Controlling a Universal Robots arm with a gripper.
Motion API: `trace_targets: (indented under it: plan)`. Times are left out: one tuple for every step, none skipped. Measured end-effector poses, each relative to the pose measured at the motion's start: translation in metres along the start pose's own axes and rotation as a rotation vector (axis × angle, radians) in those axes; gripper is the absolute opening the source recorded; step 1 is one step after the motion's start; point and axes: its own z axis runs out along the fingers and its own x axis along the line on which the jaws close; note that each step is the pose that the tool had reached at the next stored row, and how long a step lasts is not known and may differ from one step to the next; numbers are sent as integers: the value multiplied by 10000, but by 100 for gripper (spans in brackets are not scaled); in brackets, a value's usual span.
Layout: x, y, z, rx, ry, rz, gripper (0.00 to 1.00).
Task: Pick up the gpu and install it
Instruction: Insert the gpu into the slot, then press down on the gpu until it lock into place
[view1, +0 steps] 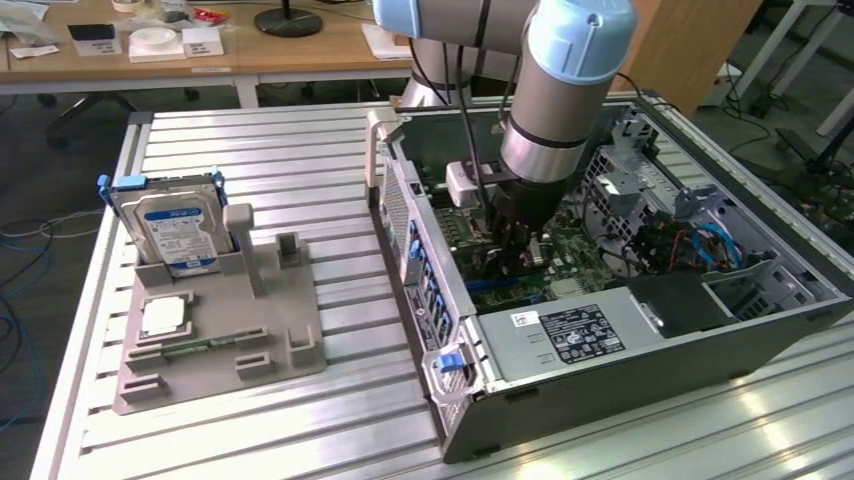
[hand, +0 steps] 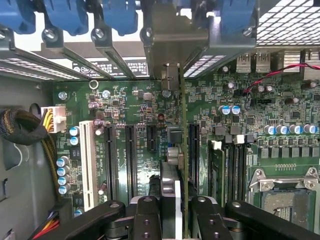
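In the wrist view the gpu appears edge-on as a thin green card standing over the green motherboard. Its metal bracket sits against the case's rear slot openings. My gripper is shut on the card's near end, with one black finger on each side. The card runs alongside a long black expansion slot; whether it is seated I cannot tell. In the exterior view my gripper is deep inside the open computer case, and the arm hides the card.
On the exterior view's left a grey fixture holds a silver hard drive with a blue label and a small square processor chip. A power supply fills the case's near corner. Cables and blue clips border the board.
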Motion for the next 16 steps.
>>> trace_targets:
  plan:
    - [0, 0, 3, 0, -2, 0, 28]
    - [0, 0, 3, 0, -2, 0, 28]
    - [0, 0, 3, -1, -2, 0, 28]
    - [0, 0, 3, -1, -1, 0, 28]
    - [0, 0, 4, -1, -2, 0, 28]
    - [0, 0, 4, 0, -3, 0, 28]
    - [0, 0, 4, -1, -2, 0, 28]
    - [0, 0, 4, -1, -3, 0, 28]
    - [0, 0, 7, 1, -5, 0, 28]
    - [-1, 0, 12, 1, -6, 0, 28]
    - [-1, 0, 17, 1, -6, 0, 28]
    - [0, 0, 22, 0, -3, 0, 28]
    - [2, 2, 77, -2, 1, 0, 28]
    - [2, 2, 80, -3, 1, 0, 28]
    - [2, 2, 80, -4, 1, 0, 28]
    - [2, 2, 81, -4, 0, 0, 28]
